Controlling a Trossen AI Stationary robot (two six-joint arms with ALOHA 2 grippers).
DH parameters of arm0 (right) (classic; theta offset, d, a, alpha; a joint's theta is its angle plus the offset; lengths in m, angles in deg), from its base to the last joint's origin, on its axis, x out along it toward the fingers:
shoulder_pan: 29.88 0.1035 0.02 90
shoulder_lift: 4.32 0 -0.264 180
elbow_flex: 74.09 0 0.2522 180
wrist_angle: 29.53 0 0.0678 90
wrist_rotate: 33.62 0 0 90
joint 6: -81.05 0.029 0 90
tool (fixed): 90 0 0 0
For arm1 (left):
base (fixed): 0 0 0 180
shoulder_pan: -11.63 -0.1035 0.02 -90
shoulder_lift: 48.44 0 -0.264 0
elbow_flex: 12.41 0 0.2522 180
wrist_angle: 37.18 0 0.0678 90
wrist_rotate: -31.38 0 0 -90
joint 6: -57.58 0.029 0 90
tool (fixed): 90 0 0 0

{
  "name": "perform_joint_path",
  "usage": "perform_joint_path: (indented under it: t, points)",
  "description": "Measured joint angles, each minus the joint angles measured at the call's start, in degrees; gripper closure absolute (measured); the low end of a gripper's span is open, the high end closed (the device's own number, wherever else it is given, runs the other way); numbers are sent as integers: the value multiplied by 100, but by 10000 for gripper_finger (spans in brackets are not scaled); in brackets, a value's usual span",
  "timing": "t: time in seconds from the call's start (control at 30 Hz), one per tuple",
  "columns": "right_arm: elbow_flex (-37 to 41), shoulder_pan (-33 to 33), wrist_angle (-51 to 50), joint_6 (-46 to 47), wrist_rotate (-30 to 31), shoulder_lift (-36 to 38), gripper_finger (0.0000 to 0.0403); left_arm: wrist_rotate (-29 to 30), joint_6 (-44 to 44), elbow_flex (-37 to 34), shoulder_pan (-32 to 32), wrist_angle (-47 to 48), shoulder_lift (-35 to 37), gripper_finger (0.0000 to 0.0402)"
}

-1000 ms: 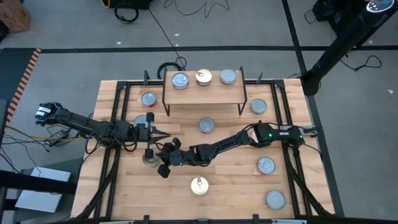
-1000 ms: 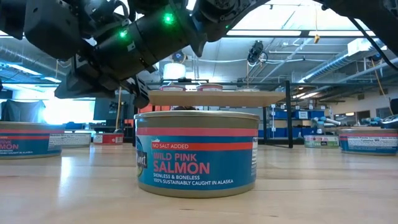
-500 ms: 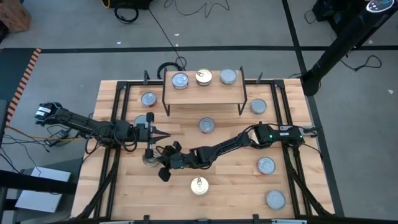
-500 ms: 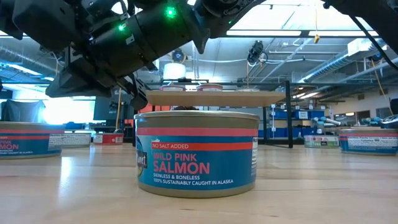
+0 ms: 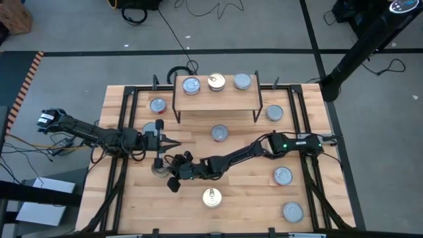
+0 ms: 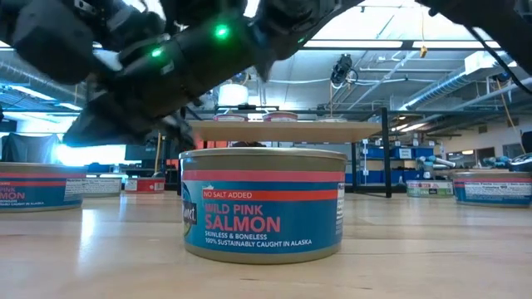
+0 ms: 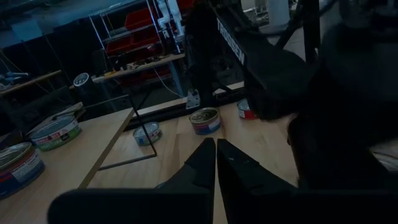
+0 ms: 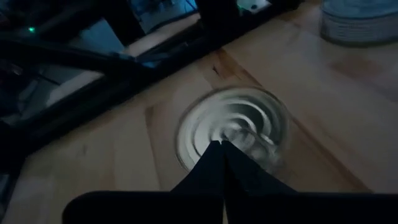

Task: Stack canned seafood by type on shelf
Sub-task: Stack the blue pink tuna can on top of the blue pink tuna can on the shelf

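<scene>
— Both grippers look pinched shut to me. Left gripper (image 5: 177,143) sits left of the shelf's (image 5: 216,98) front edge, fingers (image 7: 200,163) pressed together, holding nothing.

— And the right gripper (image 5: 160,169)?

— Reached across, lower and left of the shelf, its closed tips over a silver tin (image 8: 233,132) with ribbed rings on the lid. Whether it touches, I can't tell.

— What's on the shelf?

— Three short round tins in a row on the pale wood board with thin black legs: a bluish-silver top (image 5: 191,85), a gold pull-tab top (image 5: 216,82), a plain silver one (image 5: 242,81).

— The rest?

— Scattered on the slatted table (image 5: 251,188). One tin (image 5: 157,105) left of the shelf, one (image 5: 219,133) just in front of it, a gold-topped tin (image 5: 211,198) well in front, three more to the right. The near can (image 6: 263,204) wears a blue-green label with red bands reading wild pink salmon.
</scene>
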Motion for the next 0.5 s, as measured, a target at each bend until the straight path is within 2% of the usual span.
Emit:
perform_joint_path:
  t: [0.23,0.5]
  points:
    - [-1348,-76,-899,-141,-52,-699,402,0,0,-3,0,-102,-37,383]
    - [-1548,-69,-1617,-157,-17,-639,402,0,-1,-3,-1,-124,-37,383]
